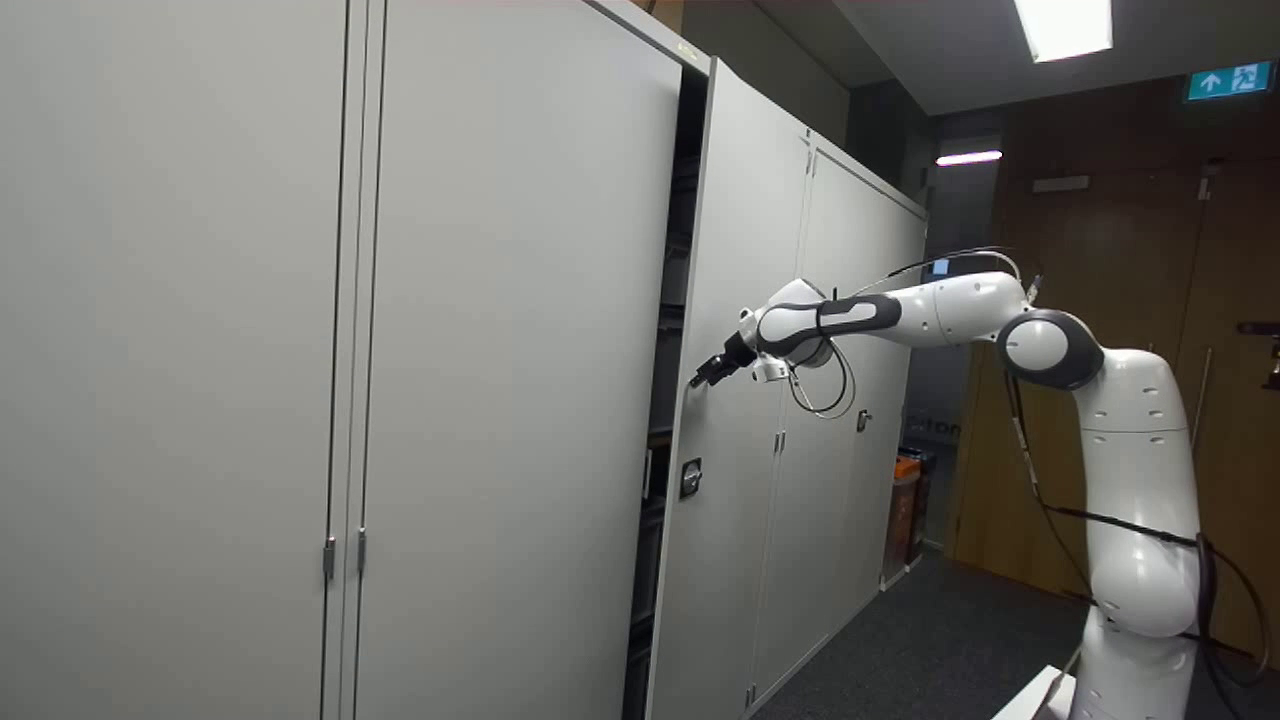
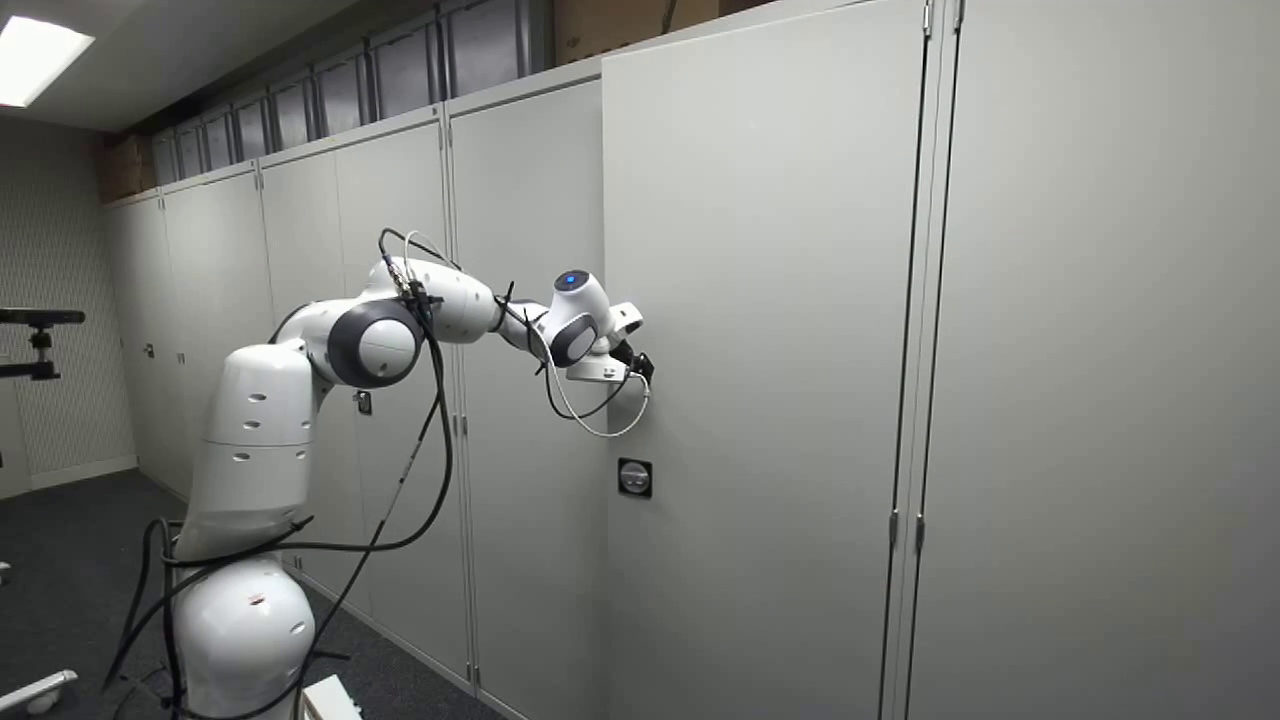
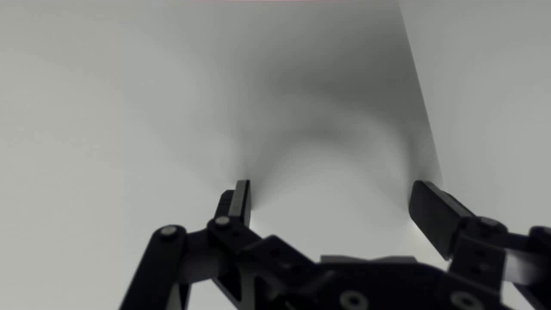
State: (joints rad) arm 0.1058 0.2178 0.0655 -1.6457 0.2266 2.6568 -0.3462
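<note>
My gripper (image 1: 698,378) is black, open and empty, with its two fingers spread wide in the wrist view (image 3: 330,196). It faces the outer face of a light grey cabinet door (image 1: 745,220), near the door's free edge. The fingertips look very close to the surface; I cannot tell whether they touch. The door stands slightly ajar, and a dark gap (image 1: 668,400) with shelves shows beside it. A round lock in a black plate (image 1: 690,478) sits below the gripper and also shows in an exterior view (image 2: 635,478). The neighbouring door (image 1: 520,350) lies past the edge, at the right of the wrist view (image 3: 490,86).
More grey cabinets (image 2: 390,220) run along the wall, with crates (image 2: 490,45) and a cardboard box (image 2: 610,28) on top. Cables (image 2: 440,480) hang from the arm. Bins (image 1: 900,510) stand at the cabinets' far end, near wooden doors (image 1: 1090,330). A camera on a mount (image 2: 40,318) stands behind the arm.
</note>
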